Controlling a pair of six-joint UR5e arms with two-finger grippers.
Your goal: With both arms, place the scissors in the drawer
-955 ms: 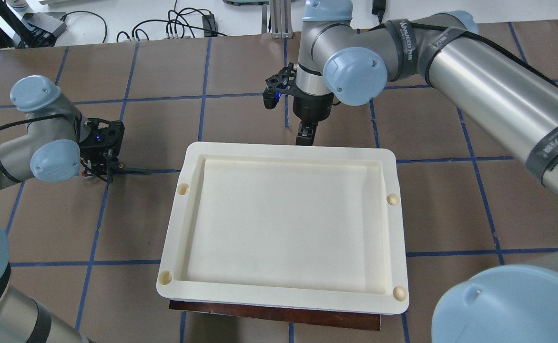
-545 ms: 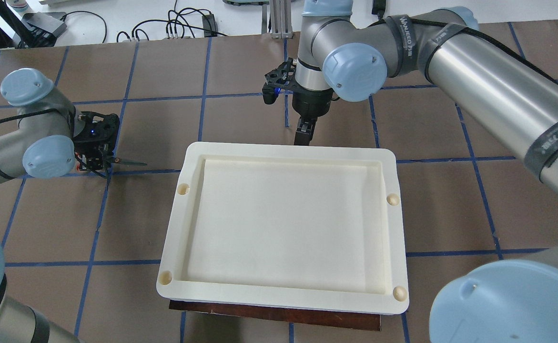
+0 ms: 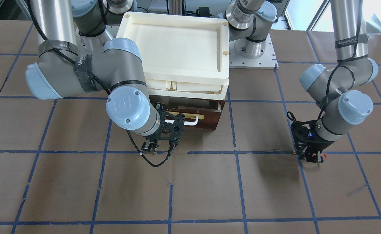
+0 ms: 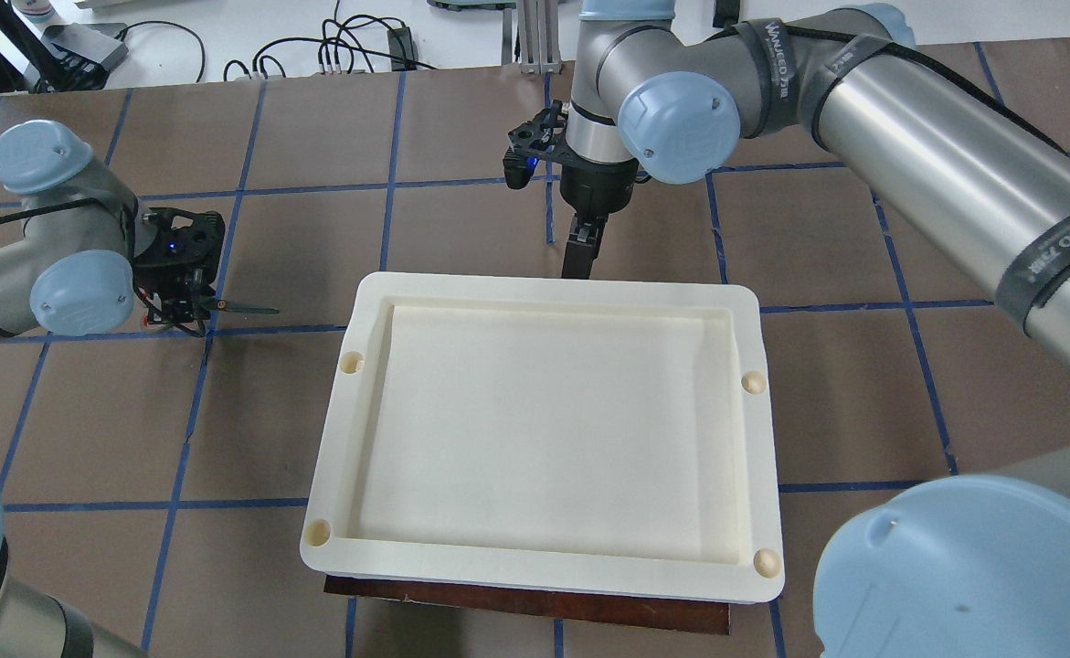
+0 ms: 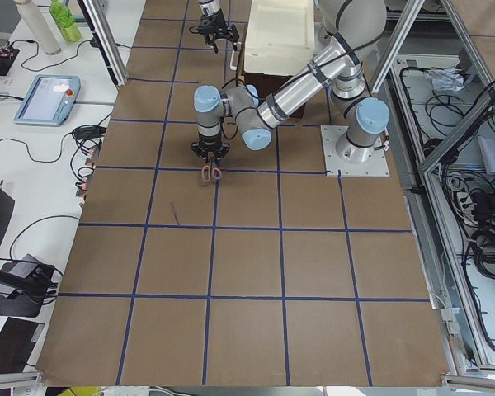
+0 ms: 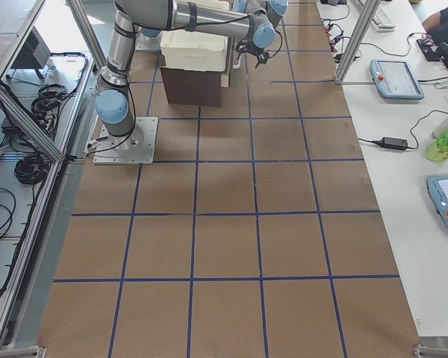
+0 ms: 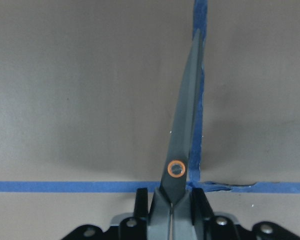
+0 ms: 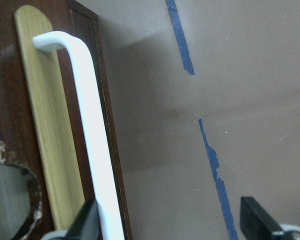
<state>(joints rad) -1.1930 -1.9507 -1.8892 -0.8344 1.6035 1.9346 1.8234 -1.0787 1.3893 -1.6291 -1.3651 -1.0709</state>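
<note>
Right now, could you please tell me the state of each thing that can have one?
scissors: blades closed, clamped near the pivot.
left gripper: shut on the scissors.
drawer: looks partly open, pulled out a little.
right gripper: open, fingers astride the white handle, not gripping.

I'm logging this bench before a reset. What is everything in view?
scissors: 1, dark grey with an orange pivot ring, in the left gripper.
drawer: 1, dark brown, under the trays.
handle: 1, white, on the drawer's front.
trays: at least 2, cream, stacked over the drawer.
table: 1, brown with blue tape grid.
cables: several, black, beyond the table.
arms: 2, grey-silver, blue caps.
left gripper: black, shut on the scissors.
right gripper: black, open by the handle.
</note>
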